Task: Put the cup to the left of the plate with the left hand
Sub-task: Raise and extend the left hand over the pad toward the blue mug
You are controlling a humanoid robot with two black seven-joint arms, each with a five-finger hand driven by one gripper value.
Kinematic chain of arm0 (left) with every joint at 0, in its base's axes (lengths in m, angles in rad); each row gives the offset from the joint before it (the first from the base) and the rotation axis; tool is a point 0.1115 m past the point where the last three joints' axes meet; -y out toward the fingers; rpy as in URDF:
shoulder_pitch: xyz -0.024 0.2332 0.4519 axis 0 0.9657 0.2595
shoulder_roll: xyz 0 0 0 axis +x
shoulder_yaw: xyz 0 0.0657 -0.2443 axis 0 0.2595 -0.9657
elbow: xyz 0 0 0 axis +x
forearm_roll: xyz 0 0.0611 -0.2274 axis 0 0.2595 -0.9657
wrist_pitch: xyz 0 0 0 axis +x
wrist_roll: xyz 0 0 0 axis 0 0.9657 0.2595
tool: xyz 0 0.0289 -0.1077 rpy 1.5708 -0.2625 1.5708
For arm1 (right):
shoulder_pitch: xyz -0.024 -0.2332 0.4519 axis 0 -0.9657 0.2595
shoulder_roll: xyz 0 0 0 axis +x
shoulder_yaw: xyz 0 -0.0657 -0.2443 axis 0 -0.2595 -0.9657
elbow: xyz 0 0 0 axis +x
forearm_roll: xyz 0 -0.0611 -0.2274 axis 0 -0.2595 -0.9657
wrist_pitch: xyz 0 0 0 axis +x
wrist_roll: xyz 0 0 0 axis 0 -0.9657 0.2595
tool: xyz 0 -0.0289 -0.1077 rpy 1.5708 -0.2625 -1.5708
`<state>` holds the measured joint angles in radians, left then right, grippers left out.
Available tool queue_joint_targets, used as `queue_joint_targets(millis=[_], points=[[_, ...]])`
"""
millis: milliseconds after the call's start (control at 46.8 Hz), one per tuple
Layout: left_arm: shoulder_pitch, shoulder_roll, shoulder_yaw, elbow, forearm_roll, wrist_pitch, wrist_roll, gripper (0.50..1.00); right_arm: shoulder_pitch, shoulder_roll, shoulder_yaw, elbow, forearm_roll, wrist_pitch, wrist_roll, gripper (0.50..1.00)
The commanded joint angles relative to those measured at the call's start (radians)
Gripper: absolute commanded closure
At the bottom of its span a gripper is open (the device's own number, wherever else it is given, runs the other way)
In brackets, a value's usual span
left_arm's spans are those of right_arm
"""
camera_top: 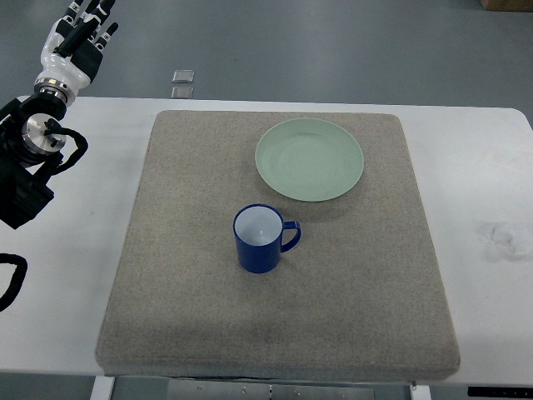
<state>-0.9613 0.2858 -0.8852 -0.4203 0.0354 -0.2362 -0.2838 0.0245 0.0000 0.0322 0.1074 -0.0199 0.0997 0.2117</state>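
A blue cup [262, 238] with a white inside stands upright on the grey mat [166, 275], its handle pointing right. A pale green plate [309, 159] lies on the mat behind the cup and slightly to its right. My left hand [82, 33] is raised at the far upper left, beyond the table's back edge and far from the cup. Its fingers are relaxed and hold nothing. The right arm does not show.
The mat covers the middle of a white table [483, 167]. Two small grey squares [182, 82] lie on the floor behind the table. A black cable loop [8, 279] shows at the left edge.
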Motion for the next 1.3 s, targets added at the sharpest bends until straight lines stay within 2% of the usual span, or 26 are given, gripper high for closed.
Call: queue_joint_targets(millis=[0,385,663,1005,1283], points=[[0.000,0.000,0.000,0.000,0.000,-0.002,0.000,0.506,0.000,0.000,0.000,0.000,0.000,0.000,0.000,0.568],[0.003,0.000,0.003,-0.006,0.003,-0.017,-0.014,0.506,0.000,0.000,0.000,0.000,0.000,0.000,0.000,0.568],[0.004,0.013,0.126,-0.006,0.014,-0.129,-0.008,0.506,0.000,0.000,0.000,0.000,0.000,0.000,0.000,0.568],[0.004,0.098,0.353,-0.006,0.024,-0.375,-0.005,0.508,0.000,0.000,0.000,0.000,0.000,0.000,0.000,0.568],[0.006,0.153,0.440,-0.023,0.170,-0.375,-0.005,0.508,0.000,0.000,0.000,0.000,0.000,0.000,0.000,0.568]])
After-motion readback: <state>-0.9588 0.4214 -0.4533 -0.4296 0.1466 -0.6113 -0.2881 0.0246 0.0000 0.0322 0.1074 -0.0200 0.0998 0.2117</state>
